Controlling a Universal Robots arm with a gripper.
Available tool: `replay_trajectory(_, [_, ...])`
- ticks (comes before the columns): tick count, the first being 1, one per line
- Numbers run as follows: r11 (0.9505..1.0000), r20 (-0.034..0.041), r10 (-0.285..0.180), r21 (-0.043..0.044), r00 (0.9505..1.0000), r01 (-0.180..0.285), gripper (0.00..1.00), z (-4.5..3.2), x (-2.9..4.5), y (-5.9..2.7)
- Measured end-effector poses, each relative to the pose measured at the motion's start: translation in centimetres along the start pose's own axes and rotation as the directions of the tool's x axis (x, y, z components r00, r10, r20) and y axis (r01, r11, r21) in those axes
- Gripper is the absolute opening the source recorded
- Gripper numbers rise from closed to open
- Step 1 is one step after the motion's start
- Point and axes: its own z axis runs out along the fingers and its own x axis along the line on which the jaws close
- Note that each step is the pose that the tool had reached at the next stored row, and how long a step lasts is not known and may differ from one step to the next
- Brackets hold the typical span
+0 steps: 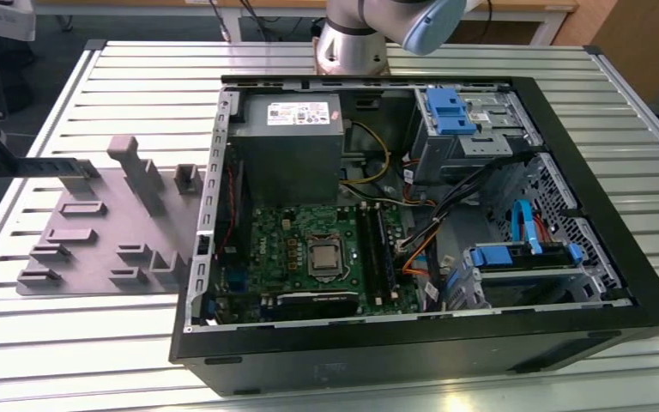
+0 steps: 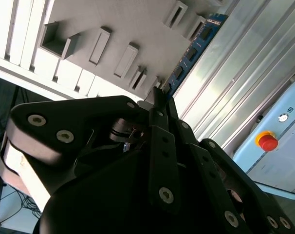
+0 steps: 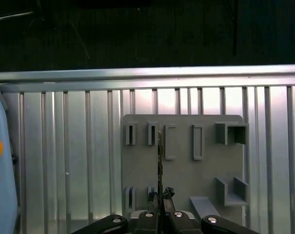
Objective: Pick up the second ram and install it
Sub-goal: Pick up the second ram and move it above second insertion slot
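ribbed metal bench (image 1: 78,360) carries all items. reference landmark: the gray tray (image 1: 89,232) with upright slotted blocks.

1. pincer (image 3: 160,200): clamped on one end of the second ram (image 3: 160,156), with its fingers closed against the stick.
2. second ram, first wrist view: seen edge-on, over the tray, in line with the gaps between the blocks.
3. second ram, second wrist view: the blue-green face with black chips (image 2: 190,52) runs out from the fingertips alongside one edge of the tray. contact with the tray cannot be determined.
4. open computer case (image 1: 421,352): just beside the tray, on the exterior view's right of it, with the green motherboard (image 1: 306,249) exposed.
5. markings: a white printed label (image 1: 295,112) sits on the power supply (image 1: 289,150) inside the case. a pale blue unit (image 2: 284,161) with a red button (image 2: 268,141), apart from the tray, carries dark print.
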Motion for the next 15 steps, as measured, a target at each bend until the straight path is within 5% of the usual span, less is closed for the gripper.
replay_trajectory(15, [1.0000,0.0000,0.000,0.0000,1.0000,0.000,0.14,-1.68,0.01,0.00])
